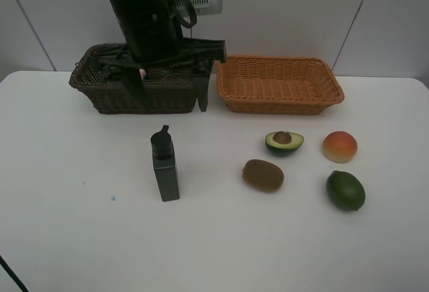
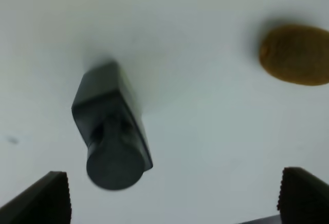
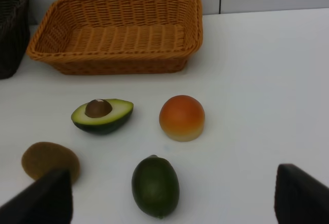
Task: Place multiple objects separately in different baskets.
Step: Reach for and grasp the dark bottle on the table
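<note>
The left jaws stand wide apart and hold nothing. The left wrist view catches only their two dark ridged fingertips (image 2: 45, 199), cut off at the frame edge. Below and between them, untouched, stands the dark grey rectangular bottle (image 2: 110, 126), seen from its cap end and too blurred to make out any detail. The brown kiwi (image 2: 295, 54) lies well apart from it, clipped by the frame.

In the high view the bottle is upright on the white worktop (image 1: 67, 238), in front of the dark brown woven wicker basket (image 1: 94, 88). The left arm (image 1: 144, 17) hangs across that basket and hides most of its inside. A small pink patch (image 1: 142, 72) shows past the arm, too little to tell what it is. The jaws hang well above the worktop.

The right jaws are likewise wide apart and empty. Only two black fingertips (image 3: 300, 196) enter the right wrist view, and that arm lies outside the high view. One fingertip covers an edge of the kiwi.

Ahead lie the green round fruit (image 3: 155, 185), the halved avocado (image 3: 103, 115) with its stone up, and the orange-red peach (image 3: 182, 117), all apart from one another on the worktop. Beyond them sits the light orange woven wicker basket (image 3: 118, 34), just beside the dark one, of which only a corner shows there.
</note>
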